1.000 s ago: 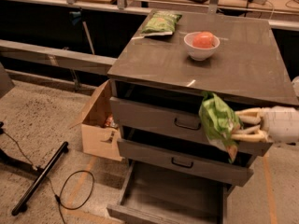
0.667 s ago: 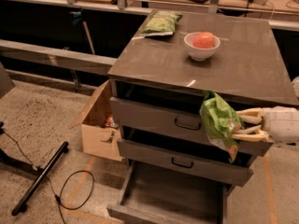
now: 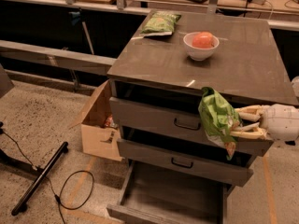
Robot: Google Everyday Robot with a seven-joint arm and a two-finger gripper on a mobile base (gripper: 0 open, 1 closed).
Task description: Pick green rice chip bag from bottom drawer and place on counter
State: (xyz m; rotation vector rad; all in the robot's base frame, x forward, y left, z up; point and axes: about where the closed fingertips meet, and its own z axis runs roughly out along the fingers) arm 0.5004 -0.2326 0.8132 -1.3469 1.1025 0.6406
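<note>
We are finding the green rice chip bag (image 3: 217, 118) out of the bottom drawer (image 3: 177, 195) and hanging in the air in front of the top drawer face (image 3: 154, 118), its upper end sitting just below the front edge of the counter (image 3: 243, 64). Its long axis is running roughly upright, with the crumpled lower end drooping toward the middle drawer (image 3: 187, 161). The gripper (image 3: 238, 123) is reaching in from the right side of the view, and its pale fingers (image 3: 250, 134) are closing on the bag's right edge, so the bag is lying to the view's left of them. In our judgement the coming move is turning on one relation: the counter surface is lying above and behind the bag, so the load is needing to rise over the edge before travelling inward. An olive bag (image 3: 161, 22) and a white bowl (image 3: 201, 45) are occupying the far part of the counter. Against the frame a second earlier, we are seeing bag and gripper in practically the same place, with only a slight lift evident.
</note>
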